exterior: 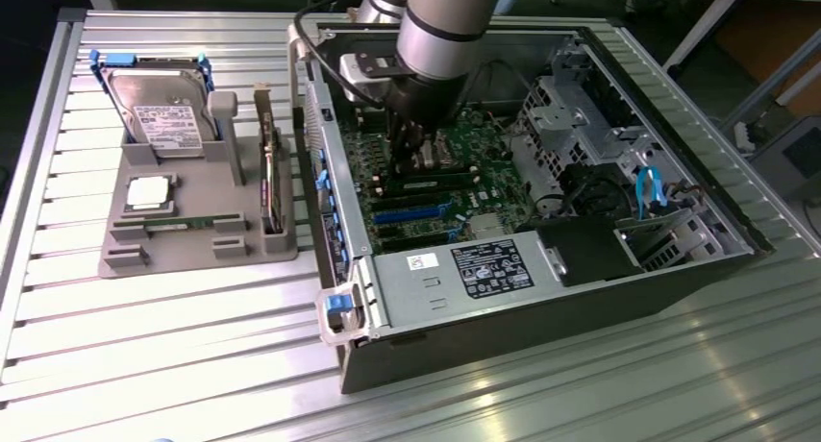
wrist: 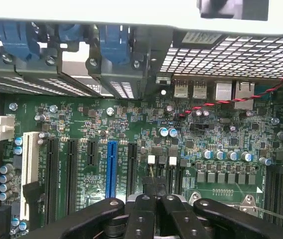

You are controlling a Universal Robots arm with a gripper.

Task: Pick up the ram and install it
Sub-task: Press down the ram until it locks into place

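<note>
A long green ram stick (exterior: 430, 184) stands on edge in a motherboard slot, between the blue slot (exterior: 413, 211) and the processor socket. My gripper (exterior: 426, 159) hangs shut just above it, inside the open computer case (exterior: 539, 307). In the wrist view the gripper (wrist: 156, 188) is shut, its black fingers (wrist: 143, 214) meeting over a dark slot that ends in a white latch (wrist: 151, 159). I cannot tell whether the tips touch the stick. Another thin green stick (exterior: 180, 223) lies in the grey tray's front groove.
The grey tray (exterior: 129, 259) on the exterior view's left also carries a hard drive (exterior: 161, 120), a square silver processor (exterior: 150, 192) and an upright expansion card (exterior: 269, 173). Case walls, a drive cage (exterior: 564, 115) and cables (exterior: 648, 187) surround the motherboard.
</note>
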